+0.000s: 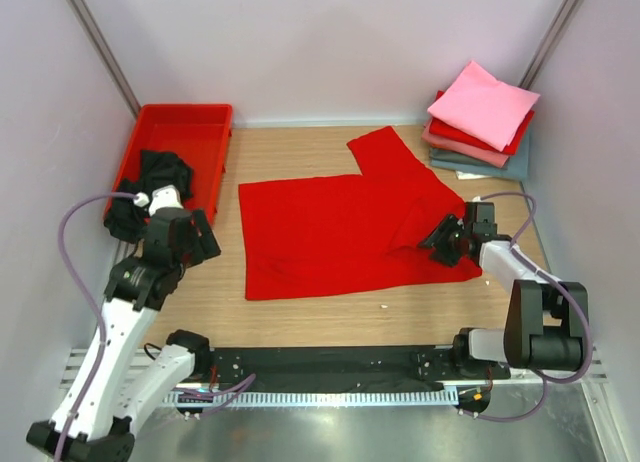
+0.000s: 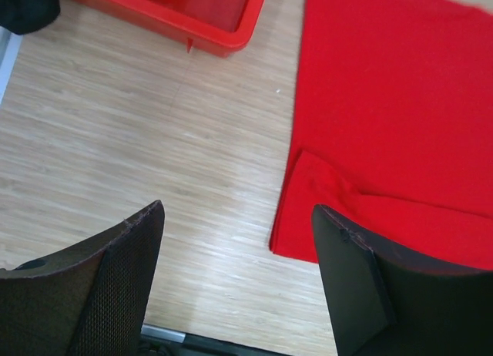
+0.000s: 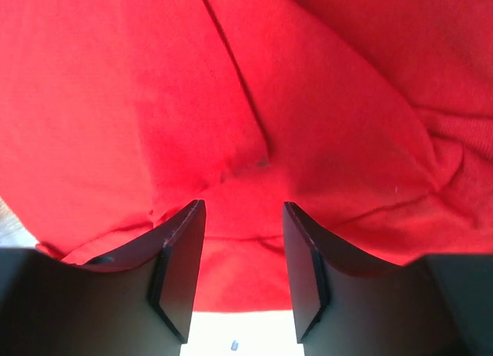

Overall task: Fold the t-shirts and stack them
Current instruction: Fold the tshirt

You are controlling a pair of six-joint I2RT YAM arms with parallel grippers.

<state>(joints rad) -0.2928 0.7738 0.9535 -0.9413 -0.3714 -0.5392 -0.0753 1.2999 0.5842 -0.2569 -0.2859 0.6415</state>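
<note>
A bright red t-shirt lies spread on the wooden table, one sleeve pointing to the back, its right side bunched into folds. My right gripper sits low over that bunched right edge. In the right wrist view its jaws stand apart, with the red t-shirt and its hem between them. My left gripper hovers left of the shirt, open over bare wood, with the red t-shirt's near left corner just beside its right finger. A black t-shirt spills out of the red tray.
The red plastic tray stands at the back left, its corner in the left wrist view. A stack of folded shirts, pink on top, sits at the back right. A small white speck lies near the shirt's front hem.
</note>
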